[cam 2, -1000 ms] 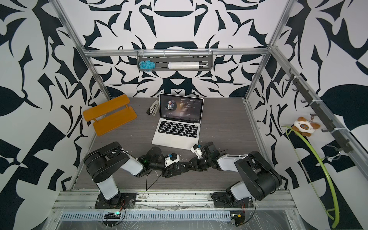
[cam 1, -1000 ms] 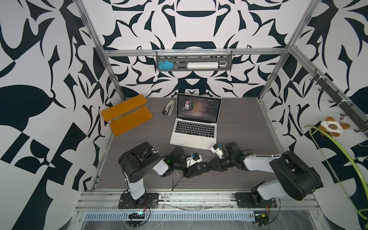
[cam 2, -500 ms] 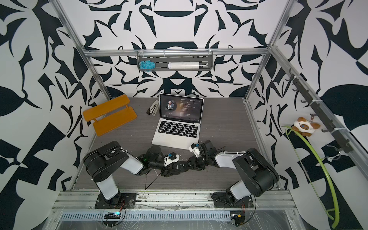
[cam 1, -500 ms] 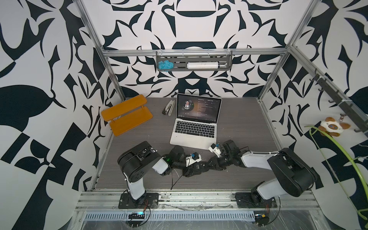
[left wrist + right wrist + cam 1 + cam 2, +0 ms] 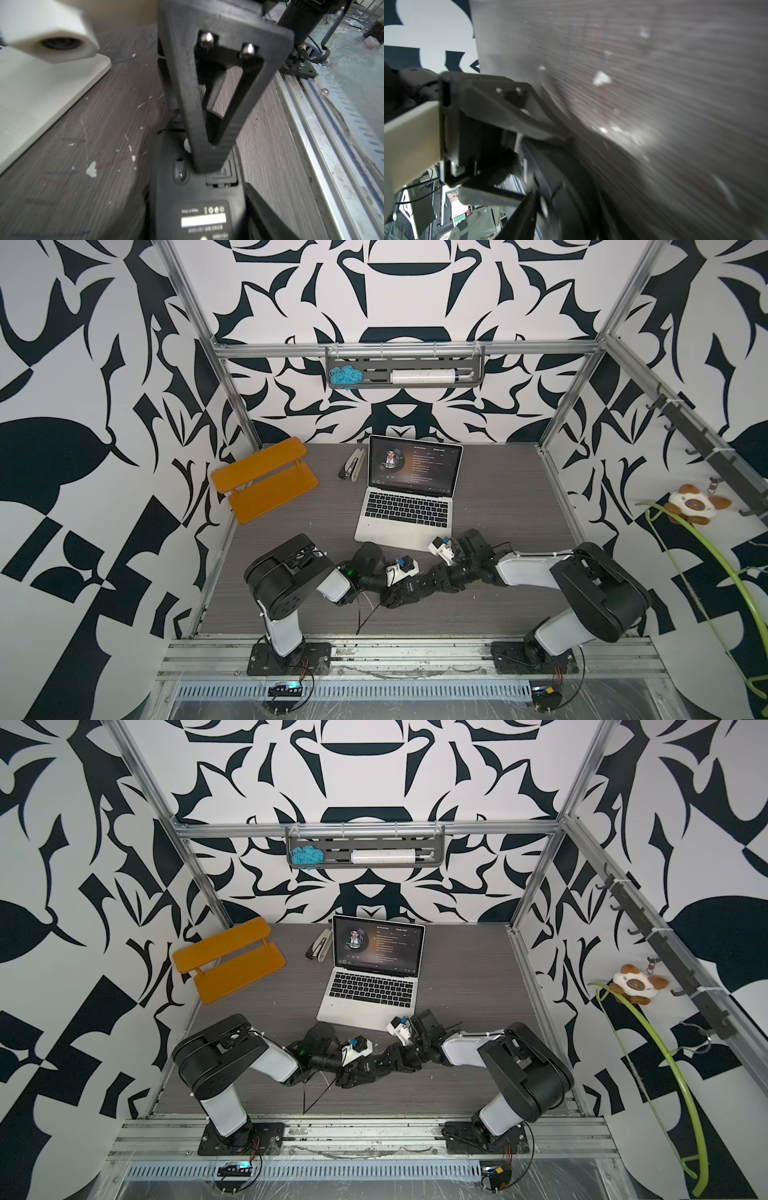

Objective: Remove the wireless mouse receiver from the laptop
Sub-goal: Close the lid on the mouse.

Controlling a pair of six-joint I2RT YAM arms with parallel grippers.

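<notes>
Tbl point(image 5: 498, 497): 1 laptop point(image 5: 405, 510), 1 mouse point(image 5: 164, 197), 1 stapler point(image 5: 352, 466), 1 orange shelf point(image 5: 257, 466)

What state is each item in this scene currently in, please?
laptop, open, screen lit.
mouse, upside down, held by the left gripper.
left gripper, shut on the mouse.
right gripper, tip at the mouse's underside; partly open; whether opening or closing unclear.
wireless mouse receiver, not visible.

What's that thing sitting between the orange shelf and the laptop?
A stapler lies there, beside the laptop and apart from the orange shelf; both top views show it.
</notes>
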